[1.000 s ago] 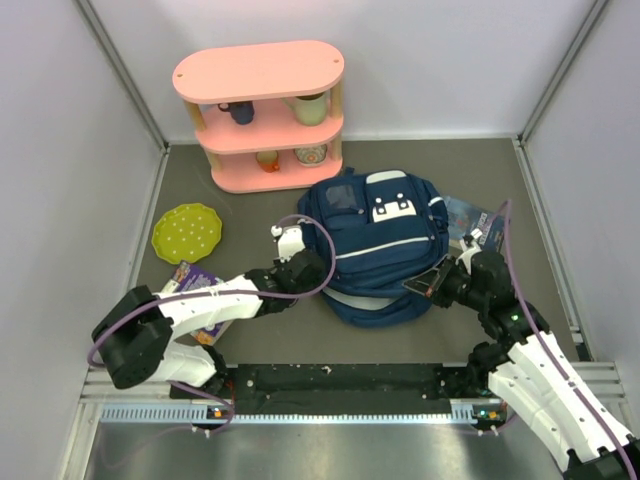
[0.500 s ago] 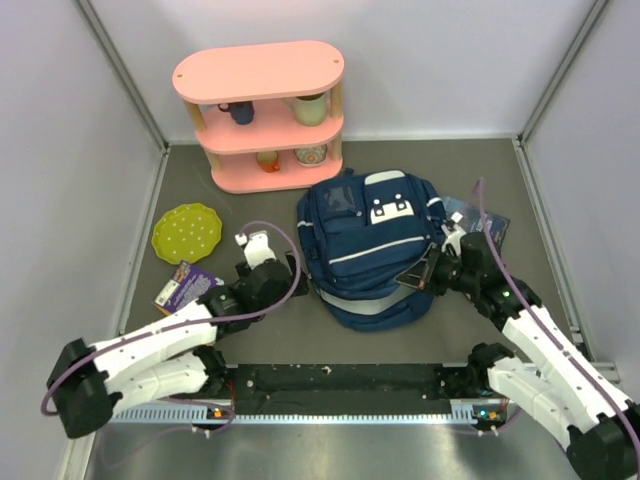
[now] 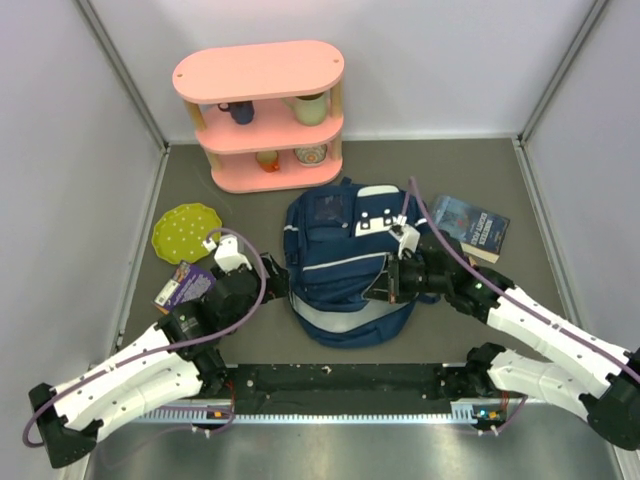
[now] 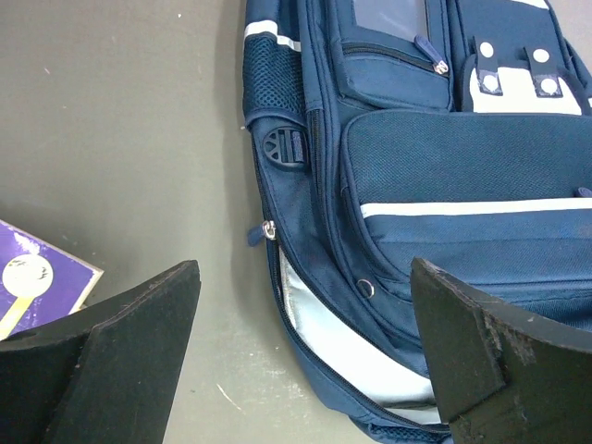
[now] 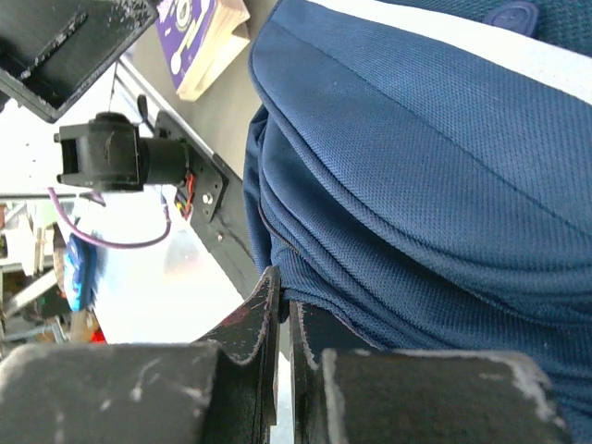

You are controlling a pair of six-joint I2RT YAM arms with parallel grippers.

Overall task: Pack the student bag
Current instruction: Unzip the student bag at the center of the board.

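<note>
Got the student bag (image 3: 345,270) lying flat on the grey table (image 3: 480,170), about dead centre, just in front of the pink shelf (image 3: 260,110) and right between both arms. Found the left gripper (image 3: 275,285) parked at the bag's left edge — spread wide, gripping nothing, just framing the side zipper and a strip of bare table in the wrist view. Found the right gripper (image 3: 385,283) over on the bag's right half, pinched fully closed with no gap, nipping a fold of the navy fabric. Also spotted a purple book (image 3: 185,285) and a green plate (image 3: 187,232) off to the left, plus a blue book (image 3: 470,225) near the bag's upper right.
</note>
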